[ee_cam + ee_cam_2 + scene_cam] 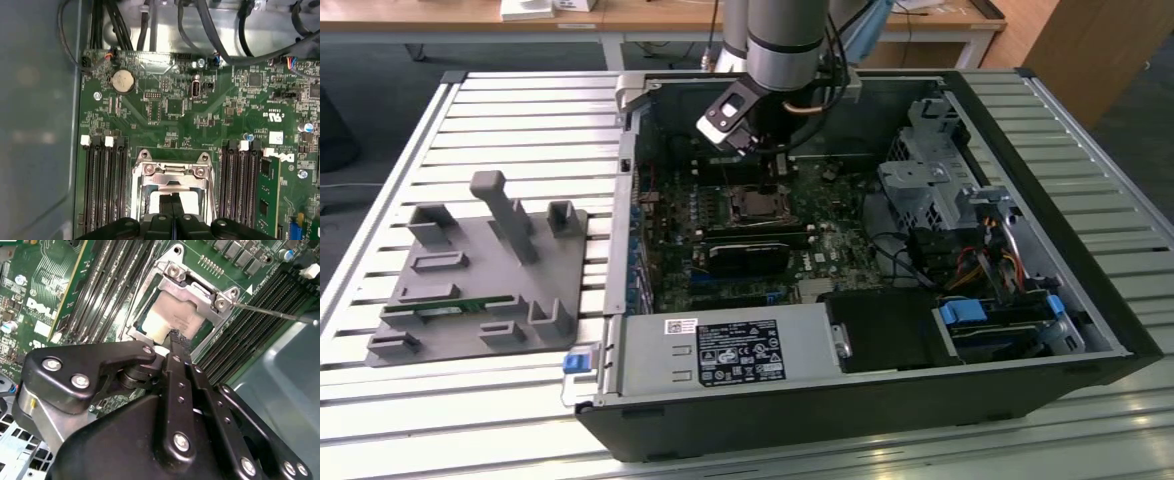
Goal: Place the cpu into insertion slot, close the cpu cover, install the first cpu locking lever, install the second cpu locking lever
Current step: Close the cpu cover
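One slatted metal table (480,110), carrying everything below.
One open computer case (854,415), lying flat near the table's middle with its interior facing up.
One grey fixture tray (454,300), with upright posts, just beside the case on the exterior view's left.
One robot arm (787,40), reaching down into the far part of the case.
One green motherboard (210,130), on the case floor, with black memory slots (102,185) on both sides of the socket.
One power supply (720,355), grey with a white label, at the near edge of the case.
One gripper (176,340), black, fingers pressed together with nothing seen between them. Its tip is poised over the edge of the socket; contact cannot be told.
One cpu cover (192,290), a silvery frame lying around the chip; whether it sits fully flat cannot be told.
One cpu (162,315), seated in the socket, its pale metal top showing through the cover's open centre.
One locking lever (272,312), a thin metal rod jutting out sideways from the socket corner.
One coin cell (123,81), on the board, well apart from the socket.
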Robot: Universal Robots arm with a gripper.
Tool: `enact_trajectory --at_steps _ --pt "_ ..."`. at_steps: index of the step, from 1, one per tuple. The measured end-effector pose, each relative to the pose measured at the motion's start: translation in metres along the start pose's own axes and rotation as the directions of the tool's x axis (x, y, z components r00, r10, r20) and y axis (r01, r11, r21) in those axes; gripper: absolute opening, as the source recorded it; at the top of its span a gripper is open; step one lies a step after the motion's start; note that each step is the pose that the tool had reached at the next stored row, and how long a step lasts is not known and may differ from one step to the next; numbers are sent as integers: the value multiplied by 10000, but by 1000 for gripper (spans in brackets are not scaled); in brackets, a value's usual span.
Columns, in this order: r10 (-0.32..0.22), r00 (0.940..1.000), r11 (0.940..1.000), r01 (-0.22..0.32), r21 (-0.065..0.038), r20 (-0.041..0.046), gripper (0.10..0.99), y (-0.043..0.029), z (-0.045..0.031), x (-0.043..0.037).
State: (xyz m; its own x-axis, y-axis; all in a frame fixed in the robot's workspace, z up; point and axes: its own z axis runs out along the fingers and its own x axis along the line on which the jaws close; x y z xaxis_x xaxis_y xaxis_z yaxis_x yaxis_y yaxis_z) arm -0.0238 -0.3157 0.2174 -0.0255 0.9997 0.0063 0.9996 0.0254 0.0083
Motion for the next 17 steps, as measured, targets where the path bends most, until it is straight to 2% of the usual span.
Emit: enact_trajectory --at_steps 7,17 --pt "1 10000 10000 -1 -1 0 106 -155 24 4" --pt "1 10000 10000 -1 6 0 106 -265 71 6"
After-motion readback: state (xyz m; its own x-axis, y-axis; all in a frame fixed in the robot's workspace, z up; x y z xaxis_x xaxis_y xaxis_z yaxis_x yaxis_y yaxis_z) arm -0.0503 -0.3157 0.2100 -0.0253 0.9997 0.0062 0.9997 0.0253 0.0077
